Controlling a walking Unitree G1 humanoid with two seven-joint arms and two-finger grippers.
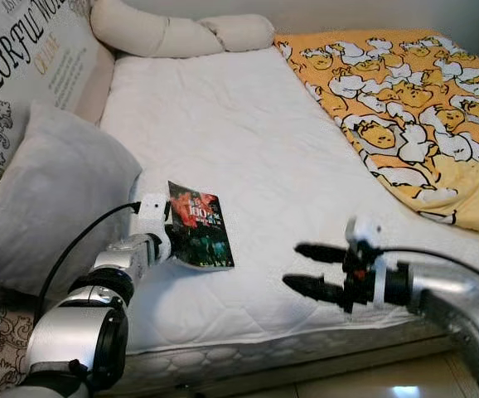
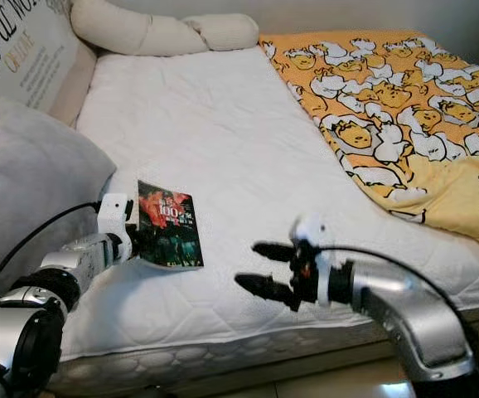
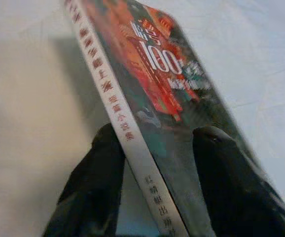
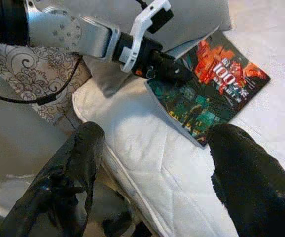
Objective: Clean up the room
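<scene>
A paperback book (image 1: 200, 228) with a dark red and green cover lies near the front left of the white mattress (image 1: 248, 133), its left edge lifted. My left gripper (image 1: 171, 240) is shut on that edge. In the left wrist view one black finger (image 3: 98, 173) sits behind the white spine and the other on the cover of the book (image 3: 152, 94). My right gripper (image 1: 293, 265) hovers open over the mattress front, to the right of the book, fingers pointing left at it with nothing between them. The right wrist view looks at the book (image 4: 211, 94) and the left gripper (image 4: 169, 71).
A grey pillow (image 1: 49, 199) leans at the left beside a printed cushion (image 1: 24, 50). A long cream bolster (image 1: 173, 33) lies along the head of the bed. A yellow duck-print blanket (image 1: 413, 99) covers the right side. The floor (image 1: 372, 381) shows below the mattress edge.
</scene>
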